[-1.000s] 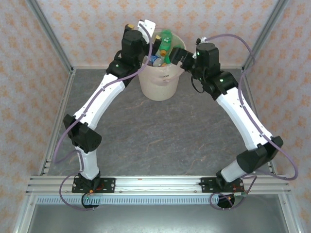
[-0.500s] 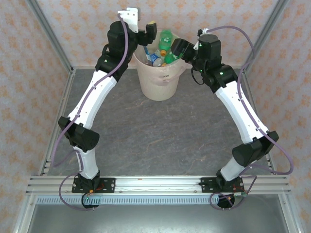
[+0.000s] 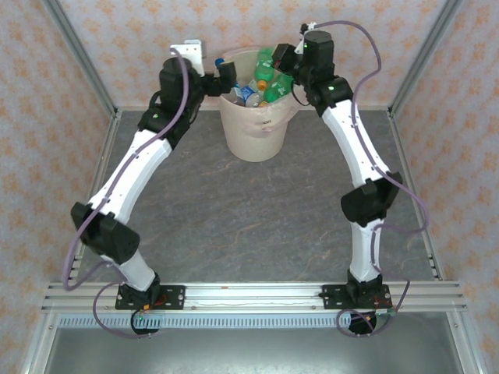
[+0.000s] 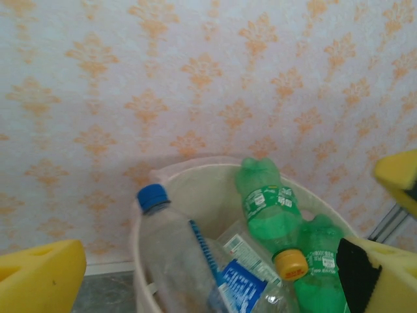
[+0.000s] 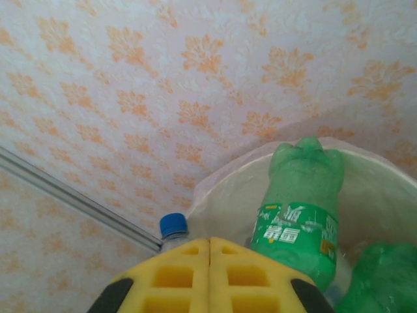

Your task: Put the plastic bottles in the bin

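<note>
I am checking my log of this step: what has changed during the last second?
The left gripper drew back leftward from above the rim of the bin to its left edge, and is open. The right gripper moved toward the far rim as its arm straightened; it is shut, with nothing in it. The bin and the plastic bottles in it kept their places.

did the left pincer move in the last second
Yes. In the top view the left pincer has shifted left against the bin, drawing back from over its opening to its left rim.
</note>
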Available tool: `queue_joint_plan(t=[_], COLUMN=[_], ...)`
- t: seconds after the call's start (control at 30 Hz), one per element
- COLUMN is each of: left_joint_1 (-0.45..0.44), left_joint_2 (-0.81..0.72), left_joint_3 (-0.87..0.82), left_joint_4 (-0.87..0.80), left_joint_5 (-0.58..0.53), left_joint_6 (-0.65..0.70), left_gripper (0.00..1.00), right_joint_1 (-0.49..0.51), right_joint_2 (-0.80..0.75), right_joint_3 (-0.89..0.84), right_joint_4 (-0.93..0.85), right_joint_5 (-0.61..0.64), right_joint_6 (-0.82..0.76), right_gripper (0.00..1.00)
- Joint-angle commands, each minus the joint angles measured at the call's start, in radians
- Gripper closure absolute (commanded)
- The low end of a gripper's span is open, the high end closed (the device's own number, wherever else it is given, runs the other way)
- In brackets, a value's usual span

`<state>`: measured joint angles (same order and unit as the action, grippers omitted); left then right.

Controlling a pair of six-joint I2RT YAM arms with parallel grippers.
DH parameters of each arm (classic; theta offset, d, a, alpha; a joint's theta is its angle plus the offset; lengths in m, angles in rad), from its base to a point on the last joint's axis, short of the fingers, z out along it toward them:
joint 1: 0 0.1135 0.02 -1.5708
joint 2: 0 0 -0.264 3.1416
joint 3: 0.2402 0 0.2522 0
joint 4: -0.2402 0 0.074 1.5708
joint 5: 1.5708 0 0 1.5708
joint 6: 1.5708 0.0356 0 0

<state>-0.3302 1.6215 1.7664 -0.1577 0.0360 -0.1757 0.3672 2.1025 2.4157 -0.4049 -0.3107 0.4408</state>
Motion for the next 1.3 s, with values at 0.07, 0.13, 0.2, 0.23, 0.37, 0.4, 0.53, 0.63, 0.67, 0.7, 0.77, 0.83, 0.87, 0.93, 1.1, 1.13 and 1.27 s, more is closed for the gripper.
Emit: queue_joint_plan(t=[0.07, 0.13, 0.2, 0.23, 0.37, 0.4, 0.53, 0.63, 0.67, 0.7, 0.77, 0.83, 0.87, 0.93, 1.1, 1.13, 1.27], left_joint_1=[0.016, 0.016, 0.021, 0.023, 0.027, 0.029, 0.033, 0.034, 0.033, 0.034, 0.034, 0.033, 0.034, 0.034, 0.034, 0.034, 0.034], left_joint_2=[-0.173, -0.208, -0.236, -0.246, -0.29, -0.296, -0.307, -0.299, -0.296, -0.295, -0.292, -0.292, -0.293, -0.299, -0.335, -0.346, -0.416], left_joint_3=[-0.143, -0.177, -0.199, -0.206, -0.25, -0.255, -0.265, -0.264, -0.265, -0.265, -0.267, -0.271, -0.273, -0.275, -0.3, -0.31, -0.393], left_joint_4=[0.071, 0.055, 0.028, 0.022, 0.013, 0.012, 0.009, 0.01, 0.013, 0.015, 0.016, 0.018, 0.02, 0.023, 0.027, 0.026, 0.052], left_joint_5=[-0.029, -0.061, -0.079, -0.085, -0.101, -0.105, -0.11, -0.101, -0.096, -0.094, -0.09, -0.088, -0.085, -0.084, -0.096, -0.105, -0.145], left_joint_6=[-0.018, -0.002, 0.008, 0.009, 0.012, 0.012, 0.014, 0.009, 0.008, 0.007, 0.005, 0.003, 0.001, -0.004, -0.015, -0.019, -0.035], left_gripper=[0.0, 0.0, 0.0, 0.0, 0.0, 0.0, 0.0, 0.0, 0.0, 0.0, 0.0, 0.0, 0.0, 0.0, 0.0, 0.0, 0.01], right_joint_1=[-0.031, -0.031, -0.031, -0.031, -0.03, -0.027, 0.006, 0.015, 0.017, 0.018, 0.02, 0.02, 0.018, 0.016, -0.001, -0.004, -0.021], right_joint_2=[0.087, 0.115, 0.148, 0.163, 0.225, 0.23, 0.209, 0.19, 0.185, 0.179, 0.163, 0.142, 0.131, 0.108, 0.038, 0.025, -0.051], right_joint_3=[0.073, 0.075, 0.093, 0.107, 0.153, 0.153, 0.143, 0.126, 0.126, 0.126, 0.127, 0.125, 0.126, 0.127, 0.127, 0.125, 0.09], right_joint_4=[0.081, 0.115, 0.136, 0.141, 0.131, 0.115, 0.019, -0.011, -0.027, -0.042, -0.064, -0.072, -0.071, -0.058, -0.041, -0.047, -0.082], right_joint_5=[-0.086, -0.097, -0.103, -0.111, -0.179, -0.193, -0.176, -0.19, -0.191, -0.19, -0.177, -0.154, -0.139, -0.123, -0.087, -0.074, -0.036], right_joint_6=[0.111, 0.135, 0.155, 0.163, 0.213, 0.217, 0.156, 0.149, 0.145, 0.137, 0.121, 0.105, 0.098, 0.094, 0.079, 0.072, 0.034], right_gripper=[1.0, 1.0, 1.0, 1.0, 1.0, 1.0, 1.0, 1.0, 1.0, 1.0, 1.0, 1.0, 1.0, 1.0, 0.99, 0.99, 0.98])
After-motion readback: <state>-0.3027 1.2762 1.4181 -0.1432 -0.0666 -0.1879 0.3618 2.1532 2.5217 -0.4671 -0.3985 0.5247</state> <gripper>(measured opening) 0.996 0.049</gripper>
